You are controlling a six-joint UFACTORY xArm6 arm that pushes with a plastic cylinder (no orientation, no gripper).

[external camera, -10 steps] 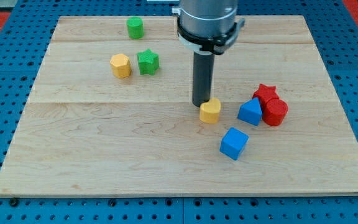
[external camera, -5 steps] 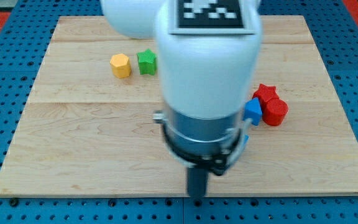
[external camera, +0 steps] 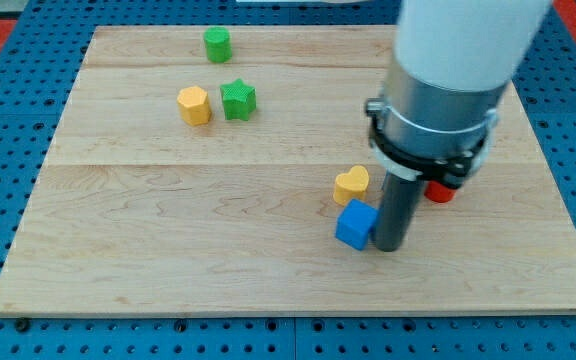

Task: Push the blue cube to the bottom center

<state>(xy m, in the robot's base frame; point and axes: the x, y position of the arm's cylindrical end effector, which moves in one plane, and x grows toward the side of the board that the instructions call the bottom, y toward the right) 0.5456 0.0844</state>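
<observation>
The blue cube (external camera: 355, 224) lies on the wooden board (external camera: 168, 240), right of centre and in the lower half. My tip (external camera: 388, 246) stands right against the cube's right side. A yellow heart-shaped block (external camera: 351, 184) sits just above the blue cube. The arm's body covers the board to the right of the heart.
A red block (external camera: 439, 190) peeks out under the arm at the right; other blocks there are hidden. A green cylinder (external camera: 217, 44), a green star (external camera: 238, 99) and a yellow hexagonal block (external camera: 195, 104) sit at the upper left.
My tip swung from above the yellow heart, past the bottom edge, to the blue cube's right side. The cube has shifted slightly left and up. The heart moved slightly right.
</observation>
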